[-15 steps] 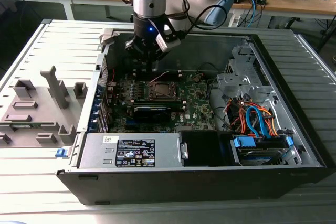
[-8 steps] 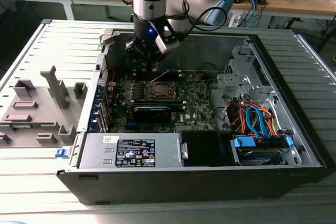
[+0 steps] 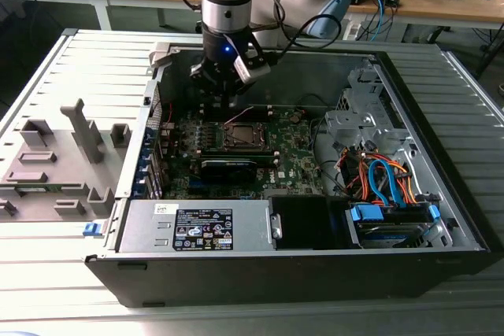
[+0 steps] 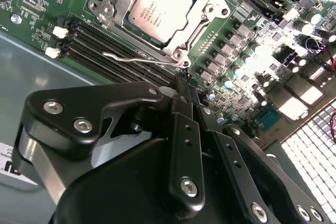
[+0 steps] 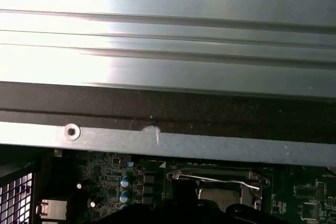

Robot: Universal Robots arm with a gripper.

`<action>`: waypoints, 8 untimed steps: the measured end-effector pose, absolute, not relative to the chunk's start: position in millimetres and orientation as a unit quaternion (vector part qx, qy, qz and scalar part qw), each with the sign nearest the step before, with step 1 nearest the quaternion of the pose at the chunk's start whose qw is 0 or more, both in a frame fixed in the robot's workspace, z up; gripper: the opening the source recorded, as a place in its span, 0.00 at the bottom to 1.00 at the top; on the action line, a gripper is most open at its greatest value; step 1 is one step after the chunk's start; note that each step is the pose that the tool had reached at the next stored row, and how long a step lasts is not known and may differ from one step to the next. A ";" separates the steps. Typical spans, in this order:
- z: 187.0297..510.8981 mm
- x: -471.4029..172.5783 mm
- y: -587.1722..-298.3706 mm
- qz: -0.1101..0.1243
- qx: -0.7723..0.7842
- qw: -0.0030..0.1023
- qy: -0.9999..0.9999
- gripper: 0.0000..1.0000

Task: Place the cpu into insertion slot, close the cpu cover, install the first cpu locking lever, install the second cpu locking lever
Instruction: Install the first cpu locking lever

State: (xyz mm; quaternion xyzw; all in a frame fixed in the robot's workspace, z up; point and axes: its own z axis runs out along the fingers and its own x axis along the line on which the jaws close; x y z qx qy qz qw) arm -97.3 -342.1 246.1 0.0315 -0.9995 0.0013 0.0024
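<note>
One cpu [image 4: 160,8] sits in the insertion slot [image 4: 185,55] beneath the closed cpu cover [image 4: 113,6]; our clenched, empty gripper [image 4: 186,90] hovers near an unlatched locking lever [image 4: 137,59], which needs pressing down.

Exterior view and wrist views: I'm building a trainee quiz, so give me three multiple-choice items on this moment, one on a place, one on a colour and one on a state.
1. Where does the gripper hang?
A. Over the power supply
B. Over the motherboard, close beside the cpu cover
C. Over the grey tray outside the case

2. What colour is the motherboard?
A. Red
B. White
C. Green

3. How does the cpu cover lie?
A. Down flat, framing the cpu
B. Standing upright
C. Off the board, on the table

Answers:
1 B: in the second wrist view the gripper is just beside the cpu cover.
2 C: the motherboard is green around the socket.
3 A: the silver-grey top of the cpu shows through the cover's window.
</note>
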 end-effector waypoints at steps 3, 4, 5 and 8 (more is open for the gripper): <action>243.2 -96.9 -342.1 0.001 0.032 0.002 -0.999 0.11; 241.9 -96.5 -342.1 0.001 0.032 0.002 -0.999 0.11; 240.6 -96.4 -342.1 0.001 0.031 0.002 -1.000 0.11; 236.4 -96.1 -341.9 0.001 0.032 0.002 -0.999 0.11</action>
